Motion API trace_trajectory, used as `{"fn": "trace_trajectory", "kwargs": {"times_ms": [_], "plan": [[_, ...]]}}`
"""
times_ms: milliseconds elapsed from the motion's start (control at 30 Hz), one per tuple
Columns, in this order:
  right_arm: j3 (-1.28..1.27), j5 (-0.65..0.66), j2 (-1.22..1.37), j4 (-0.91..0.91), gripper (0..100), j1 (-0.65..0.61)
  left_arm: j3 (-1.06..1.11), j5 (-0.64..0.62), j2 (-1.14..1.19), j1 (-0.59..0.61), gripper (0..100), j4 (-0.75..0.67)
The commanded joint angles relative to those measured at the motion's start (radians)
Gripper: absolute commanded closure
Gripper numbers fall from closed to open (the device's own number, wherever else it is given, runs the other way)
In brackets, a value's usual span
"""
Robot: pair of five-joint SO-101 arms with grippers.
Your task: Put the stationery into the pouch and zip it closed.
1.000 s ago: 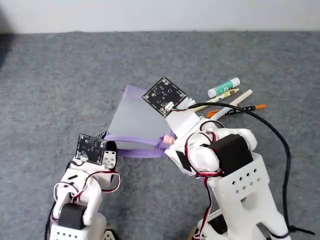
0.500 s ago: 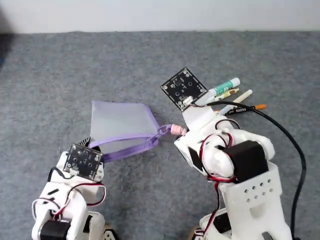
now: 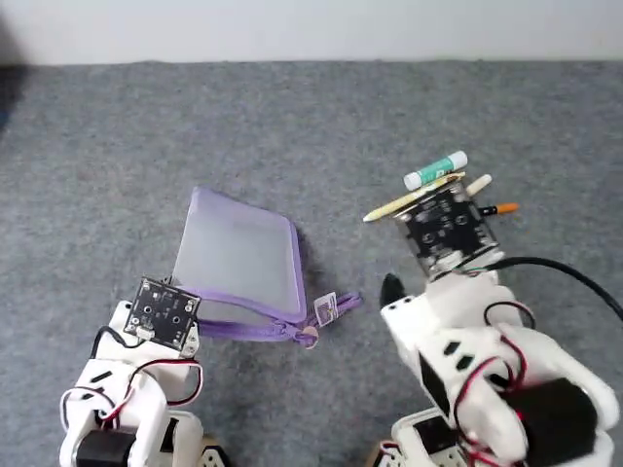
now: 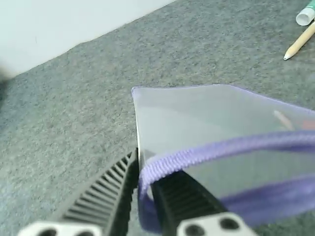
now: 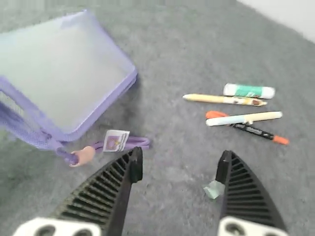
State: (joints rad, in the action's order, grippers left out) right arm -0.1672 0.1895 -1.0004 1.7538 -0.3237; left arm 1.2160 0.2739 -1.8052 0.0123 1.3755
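grey carpet (image 3: 97,146); left gripper (image 4: 145,169) pinches the pouch (image 3: 243,253) edge, right gripper (image 5: 180,152) gapes wide near pens (image 5: 243,118) and glue stick (image 5: 248,90).

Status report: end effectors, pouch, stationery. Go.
Left end effector shut on pouch rim. Right end effector open, empty, over carpet. Pouch unzipped; stationery all outside, on carpet.

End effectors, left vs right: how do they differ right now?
Grip: the left end effector is shut on the purple zipper edge of the pouch; the right end effector is open and holds nothing.
Place: the left end effector sits at the pouch's corner; the right end effector is over grey mat, between the pouch and the pens.
Shared: both have black ribbed fingers.
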Motion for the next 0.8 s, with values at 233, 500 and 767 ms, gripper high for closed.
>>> {"fn": "trace_trajectory", "kwargs": {"times_ms": [233, 500, 767], "plan": [[-0.176, -0.014, 0.059, 0.039, 75.0, 0.283, -0.193, -0.126, 0.14, 0.006, 99, 0.13], [-0.212, -0.078, 0.147, -0.03, 75.0, 0.355, -0.478, -0.318, 0.624, -0.003, 89, 0.235], [-0.21, -0.219, 0.331, -0.124, 75.0, 0.355, -0.647, -0.399, 0.848, -0.003, 85, 0.292]]}}
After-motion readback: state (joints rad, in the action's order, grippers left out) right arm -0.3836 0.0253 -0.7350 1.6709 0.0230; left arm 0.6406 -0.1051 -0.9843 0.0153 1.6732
